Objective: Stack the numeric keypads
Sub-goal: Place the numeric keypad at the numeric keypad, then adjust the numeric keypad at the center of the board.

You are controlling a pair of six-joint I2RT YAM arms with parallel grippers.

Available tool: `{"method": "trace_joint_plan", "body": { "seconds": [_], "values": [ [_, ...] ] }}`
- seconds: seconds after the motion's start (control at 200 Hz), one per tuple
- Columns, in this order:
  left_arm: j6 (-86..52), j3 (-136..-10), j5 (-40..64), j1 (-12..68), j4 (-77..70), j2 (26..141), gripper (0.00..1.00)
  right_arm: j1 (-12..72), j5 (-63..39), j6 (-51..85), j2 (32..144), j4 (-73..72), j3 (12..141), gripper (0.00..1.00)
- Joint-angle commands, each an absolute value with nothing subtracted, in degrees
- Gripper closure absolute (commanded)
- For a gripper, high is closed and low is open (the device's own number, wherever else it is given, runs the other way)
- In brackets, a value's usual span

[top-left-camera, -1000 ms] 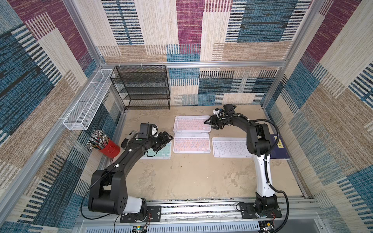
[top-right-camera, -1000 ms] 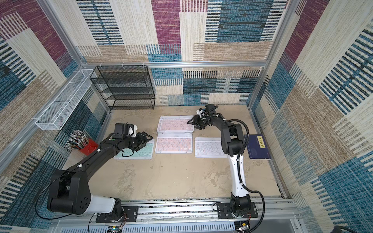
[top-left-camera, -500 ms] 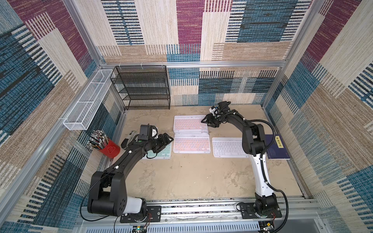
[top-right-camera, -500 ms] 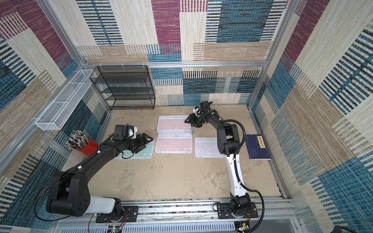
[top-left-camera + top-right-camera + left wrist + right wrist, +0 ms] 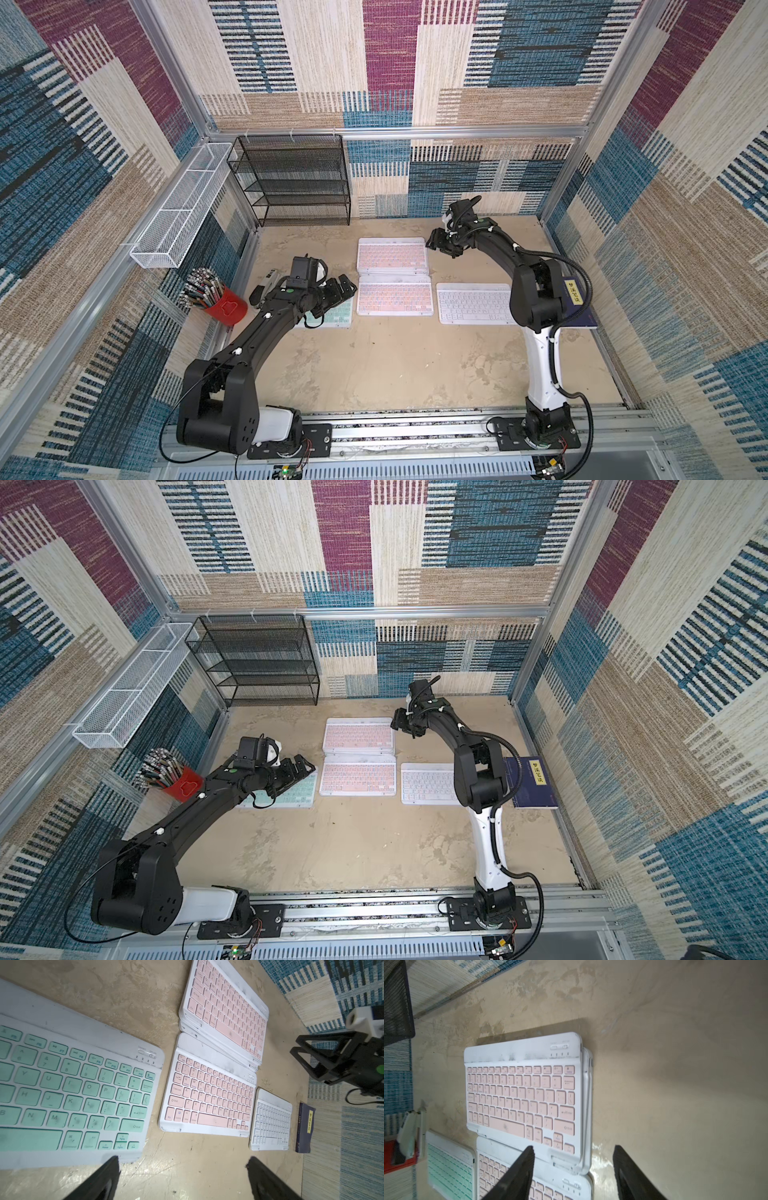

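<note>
Stack [image 5: 392, 257]: it lies flat at the back of the tabletop [image 5: 395, 365]. The top keypad is a thin white frame with rounded corners and square pink keys. Under it I see at least two more white frames, and their edges step out a little at one short end.
Front pink keypad [image 5: 395, 296]: same shape, lying flat with its back edge touching the stack. There are grey smudges on the frame.
Mint keypad [image 5: 337, 316]: on the left arm's side of the same row, lying apart, with matt green keys.
White keypad [image 5: 473, 303]: on the right arm's side, with white keys on a white frame.
Left gripper [image 5: 182, 1161]: the black jaws are spread wide with nothing between them. It hovers at the end of the mint keypad that is nearest the front pink keypad.
Right gripper [image 5: 573, 1147]: the jaws are spread and hold nothing. It is just beside the short end of the stack.
Tabletop: beige and blotchy, like stone, with a dull shine.
Book [image 5: 579, 299]: dark blue with a yellow label, beside the white keypad and partly behind the right arm.
</note>
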State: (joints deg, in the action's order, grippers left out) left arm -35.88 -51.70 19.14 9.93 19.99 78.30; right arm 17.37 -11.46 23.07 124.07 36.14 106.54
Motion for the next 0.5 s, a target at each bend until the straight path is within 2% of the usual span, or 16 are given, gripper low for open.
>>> {"method": "trace_joint_plan", "body": {
  "seconds": [0.0,0.1,0.26,0.496],
  "values": [
    [-36.3,-51.4,15.7,9.9,16.9,77.5,0.01,20.3,3.7,20.4,114.5,26.7,97.5,0.38],
    [-37.1,-53.5,16.6,10.0,18.7,78.5,0.01,22.4,3.5,17.8,106.9,20.6,88.0,0.35],
    [-34.4,-53.9,18.2,10.5,18.6,79.0,0.01,22.4,-1.0,19.2,100.7,23.4,83.6,0.36],
    [-34.6,-54.8,19.7,10.5,17.8,79.0,0.01,24.4,2.2,25.1,94.8,23.1,76.3,0.42]
  ]
}}
